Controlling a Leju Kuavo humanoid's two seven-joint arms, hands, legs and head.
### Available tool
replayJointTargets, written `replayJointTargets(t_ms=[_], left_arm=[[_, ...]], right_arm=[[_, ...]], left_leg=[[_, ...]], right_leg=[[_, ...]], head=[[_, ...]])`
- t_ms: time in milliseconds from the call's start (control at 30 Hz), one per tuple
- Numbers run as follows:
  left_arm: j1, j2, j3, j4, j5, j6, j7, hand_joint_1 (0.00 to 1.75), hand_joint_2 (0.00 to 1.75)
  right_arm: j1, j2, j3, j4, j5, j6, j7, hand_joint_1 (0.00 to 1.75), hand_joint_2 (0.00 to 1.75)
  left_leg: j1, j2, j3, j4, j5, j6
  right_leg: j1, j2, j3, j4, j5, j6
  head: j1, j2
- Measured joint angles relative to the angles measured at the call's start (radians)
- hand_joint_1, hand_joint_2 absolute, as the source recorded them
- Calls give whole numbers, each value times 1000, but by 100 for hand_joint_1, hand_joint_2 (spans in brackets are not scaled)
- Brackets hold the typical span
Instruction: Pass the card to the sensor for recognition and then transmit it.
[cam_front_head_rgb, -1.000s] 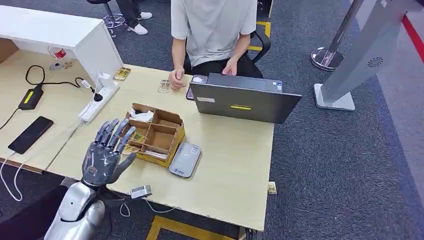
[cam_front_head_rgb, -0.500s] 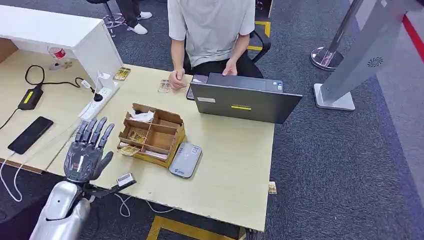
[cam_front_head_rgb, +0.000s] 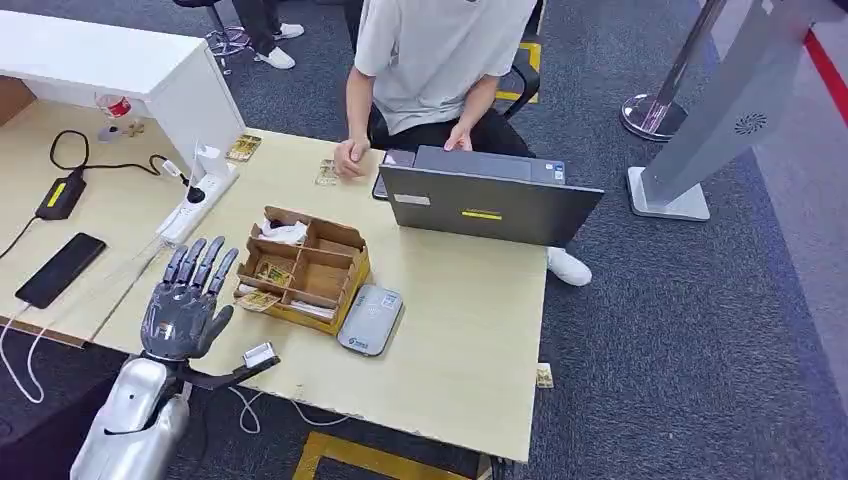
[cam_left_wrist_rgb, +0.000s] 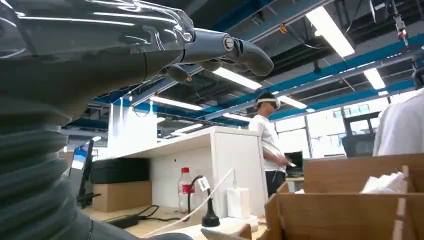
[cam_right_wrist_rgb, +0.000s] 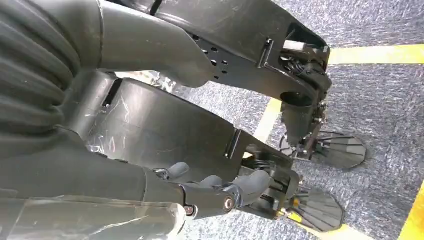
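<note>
Card pickup not yet begun; left hand empty beside the box

Table (cam_front_head_rgb: 470, 330) of pale wood carries everything relevant. A person (cam_front_head_rgb: 430, 60) sits at its far edge behind a dark laptop (cam_front_head_rgb: 485, 205), which bears a yellow label too small to read. Near the robot stands an open cardboard box (cam_front_head_rgb: 305, 270) with dividers; cards (cam_front_head_rgb: 272, 272) lie in its compartments and one card lies just outside its near-left corner. The grey sensor (cam_front_head_rgb: 370, 318), a flat rounded pad, lies just beside the box on its right; a small blue mark on it is illegible.

Left hand (cam_front_head_rgb: 185, 305) hovers beside the box, on its left side, fingers straight and spread, holding nothing. Right hand (cam_right_wrist_rgb: 220, 192) hangs low over the carpeted floor, fingers extended and empty.

Assessment: no card is held, none rests on the sensor, none has reached the person. Picking, presenting for recognition and handing over all appear outstanding.

No brand or writing is readable.
</note>
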Motion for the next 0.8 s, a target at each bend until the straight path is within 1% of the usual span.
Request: replayJointTargets(t_ms=[100, 367, 767, 800], left_arm=[[-5, -5, -18, 16, -4, 0, 16, 0, 175], [-9, -10, -65, 48, -3, 0, 33, 0, 175], [-11, -8, -96, 75, 15, 0, 46, 0, 175], [-11, -8, -96, 75, 15, 0, 46, 175, 175]], right_arm=[[-1, 2, 0, 0, 0, 0, 1, 0, 175], [-3, 3, 0, 0, 5, 3, 2, 0, 175], [-4, 5, 6, 0, 7, 4, 2, 0, 175], [-4, 5, 7, 0, 7, 4, 2, 0, 175]], left_leg=[[0, 0, 0, 0, 0, 0], [0, 0, 0, 0, 0, 0], [0, 0, 0, 0, 0, 0], [0, 0, 0, 0, 0, 0]], right_leg=[[0, 0, 0, 0, 0, 0], [0, 0, 0, 0, 0, 0], [0, 0, 0, 0, 0, 0], [0, 0, 0, 0, 0, 0]], head=[[0, 0], [0, 0], [0, 0], [0, 0]])
